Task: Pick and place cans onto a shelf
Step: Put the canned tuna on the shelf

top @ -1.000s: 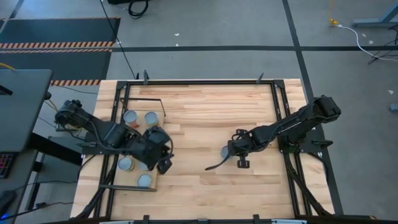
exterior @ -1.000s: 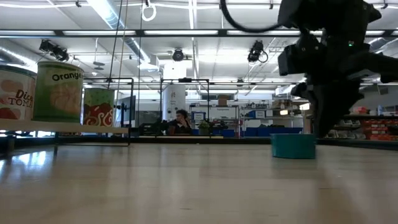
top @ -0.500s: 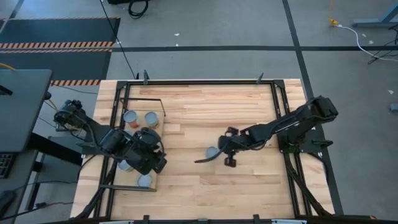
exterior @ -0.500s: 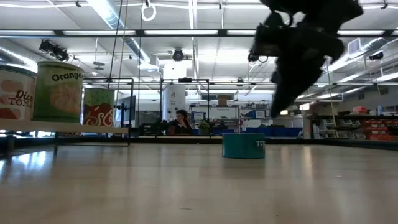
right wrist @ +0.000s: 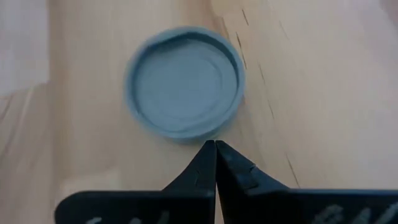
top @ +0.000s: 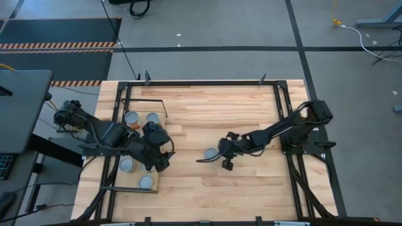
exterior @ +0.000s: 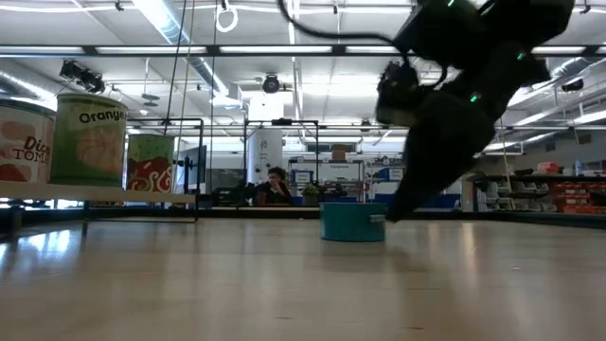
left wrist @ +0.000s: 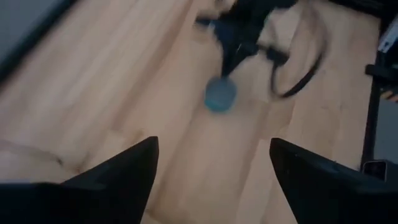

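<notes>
Can (top: 211, 153) stands upright mid-worktop (top: 213, 188), just beside the right pincer (top: 217, 155); at least five more sit on the shelf (top: 157, 182). Low: axis vertical. Left pincer (left wrist: 211, 168) gapes. Right wrist: tips together against its rim.

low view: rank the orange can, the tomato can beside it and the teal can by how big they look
1. Orange can, on the shelf, looks largest.
2. Tomato can beside it looks smaller.
3. Teal can on the table looks smallest.
Nearness may matter: the shelf cans may sit closer to the camera, so true sizes stay unsure.
</notes>
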